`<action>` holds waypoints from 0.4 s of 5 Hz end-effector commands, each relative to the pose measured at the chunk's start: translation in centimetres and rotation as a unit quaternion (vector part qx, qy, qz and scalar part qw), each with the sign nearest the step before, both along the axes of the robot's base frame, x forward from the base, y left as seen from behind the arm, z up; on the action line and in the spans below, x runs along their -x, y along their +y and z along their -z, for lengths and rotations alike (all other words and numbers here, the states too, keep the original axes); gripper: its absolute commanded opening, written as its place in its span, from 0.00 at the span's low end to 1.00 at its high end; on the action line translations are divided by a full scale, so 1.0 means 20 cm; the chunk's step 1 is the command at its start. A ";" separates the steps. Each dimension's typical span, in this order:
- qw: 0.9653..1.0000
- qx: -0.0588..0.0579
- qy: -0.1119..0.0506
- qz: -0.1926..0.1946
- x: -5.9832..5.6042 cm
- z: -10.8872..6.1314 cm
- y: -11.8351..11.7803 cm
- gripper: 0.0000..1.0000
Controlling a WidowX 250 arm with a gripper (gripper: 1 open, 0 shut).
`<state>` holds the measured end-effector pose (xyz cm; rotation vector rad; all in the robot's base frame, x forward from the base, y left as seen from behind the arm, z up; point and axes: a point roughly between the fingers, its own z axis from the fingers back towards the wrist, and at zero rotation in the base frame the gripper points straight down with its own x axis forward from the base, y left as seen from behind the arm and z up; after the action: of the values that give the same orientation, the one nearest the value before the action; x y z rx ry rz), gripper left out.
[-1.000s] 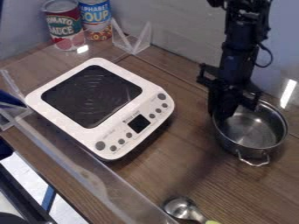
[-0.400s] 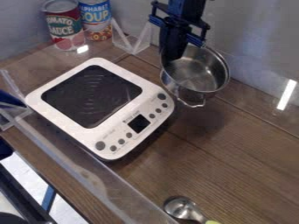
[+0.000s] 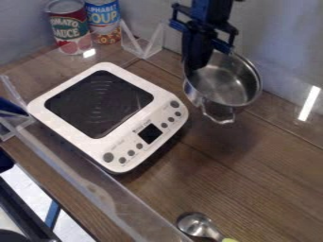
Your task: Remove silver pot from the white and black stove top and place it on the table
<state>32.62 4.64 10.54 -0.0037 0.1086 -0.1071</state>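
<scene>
The silver pot hangs tilted from my gripper, which is shut on the pot's far-left rim. Its shiny inside faces the camera and one loop handle shows at its lower edge. The pot is off the table, just right of the far right corner of the stove top. The stove top is white with a black cooking square, and nothing stands on it. My arm comes straight down from the top of the view.
Two food cans stand at the back left beside a clear plastic holder. A small round metal cup sits at the front edge. Clear plastic edging runs along the table's front left side.
The pot was low at the right a second ago. My gripper carried it up and left toward the stove, then a little back to the right, gripping the rim throughout.
</scene>
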 end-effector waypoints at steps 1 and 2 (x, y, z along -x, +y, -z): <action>0.999 0.003 -0.046 0.002 0.03 -0.11 -0.10 0.00; 0.999 0.011 -0.043 0.010 0.07 -0.08 -0.12 0.00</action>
<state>30.91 2.45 9.63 -0.0291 0.1043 -0.1258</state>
